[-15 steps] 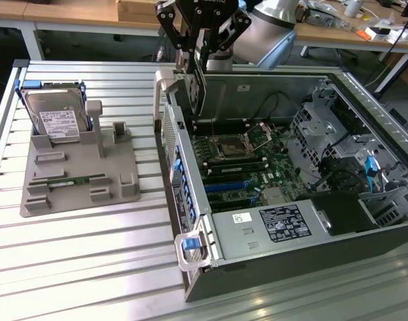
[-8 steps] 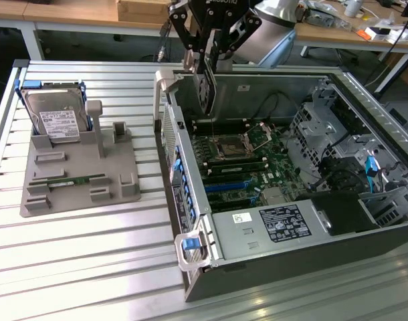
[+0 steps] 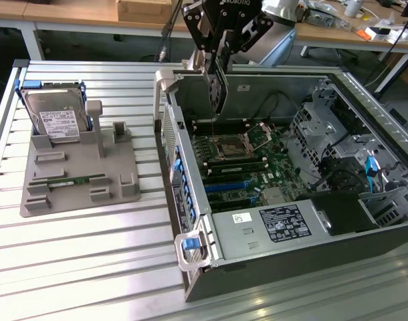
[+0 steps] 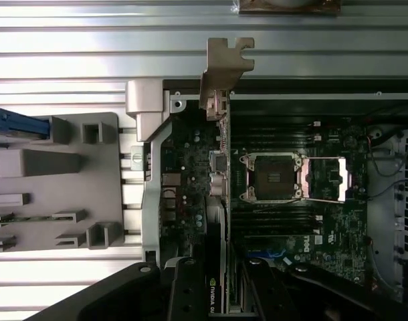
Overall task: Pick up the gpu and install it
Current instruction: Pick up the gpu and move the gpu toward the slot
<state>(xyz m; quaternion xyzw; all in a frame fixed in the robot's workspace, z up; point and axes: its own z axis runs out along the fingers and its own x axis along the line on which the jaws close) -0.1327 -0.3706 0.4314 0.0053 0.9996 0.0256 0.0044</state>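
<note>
Exterior and wrist views of a single arm working over a slatted metal tabletop (image 3: 90,267). The gripper (image 3: 217,61) hangs near the far edge of the tabletop, above an open computer case (image 3: 190,221) that lies on its side toward the exterior view's right.

The fingers (image 4: 187,294) are closed on the graphics card (image 3: 217,93), one on each flat face, gripping it near one end. The card hangs upright, edge down, inside the mouth of the case close to its far wall. It is above the motherboard (image 3: 257,164) and just beside the processor socket (image 3: 231,144). The exterior view shows its lower edge clear of the board, not seated in a slot.

In the wrist view the card (image 4: 222,227) appears edge-on as a thin strip running away from the gripper (image 4: 222,284). Its silver end bracket (image 4: 227,63) is at the far end, over the rim of the case.

Toward the exterior view's left, well apart from the case, a grey holder (image 3: 120,184) rests on the tabletop. A hard drive (image 3: 55,120) with a white label stands tilted in its far end, and a green memory stick (image 3: 70,181) stands on its long edge in its near part. A wooden workbench (image 3: 70,13) runs behind the tabletop.
</note>
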